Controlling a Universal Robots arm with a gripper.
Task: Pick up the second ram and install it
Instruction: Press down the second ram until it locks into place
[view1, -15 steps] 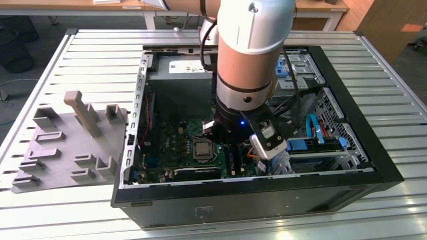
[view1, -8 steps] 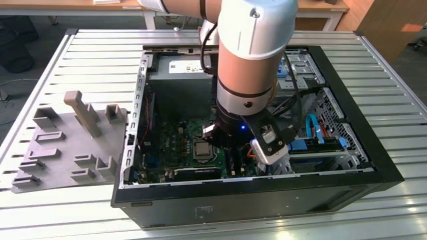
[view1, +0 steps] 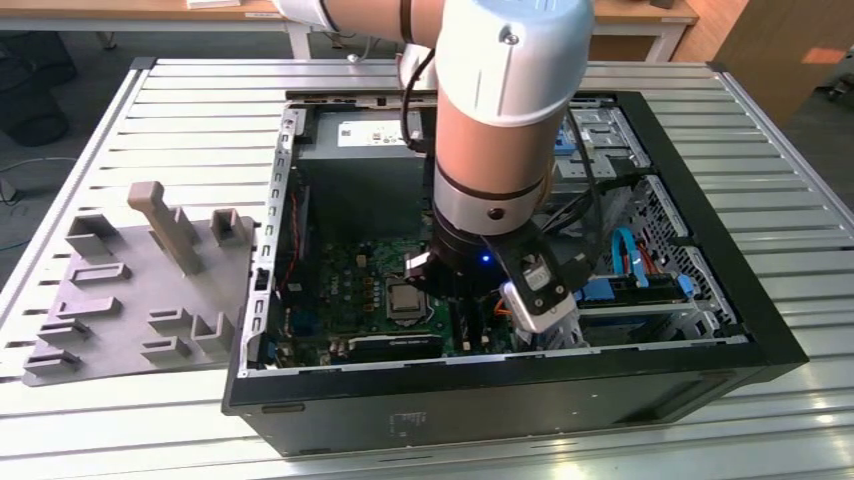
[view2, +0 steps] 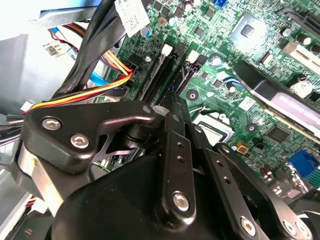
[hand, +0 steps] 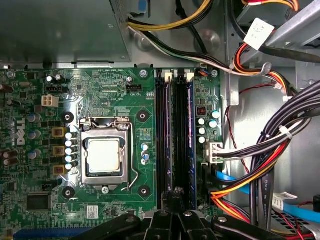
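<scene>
Quick update from us. In the exterior view the arm (view1: 507, 120) reaches straight down into the open case (view1: 534, 400), which lies on the slatted table (view1: 160, 110). The grey holder (view1: 134, 300) sits at the left of that frame, just beside the case.

The claw (view1: 461, 290) is low over the motherboard (hand: 100, 85), in the middle of the exterior frame. In the first wrist view it (hand: 175, 192) comes in at the bottom centre, and in the second wrist view it (view2: 171, 105) is mid-frame. To us the claw looks pulled narrow, with its tips together right at the near end of the slots.

As far as we can tell, the second ram (hand: 168, 145) stands on edge in the slot bank. It runs top to bottom just right of centre in the first wrist view, between the CPU socket (hand: 104, 155) and another stick (hand: 190, 140). We can't say whether it's fully seated. The cables (hand: 270, 155) bunch up at the right of that frame.
</scene>
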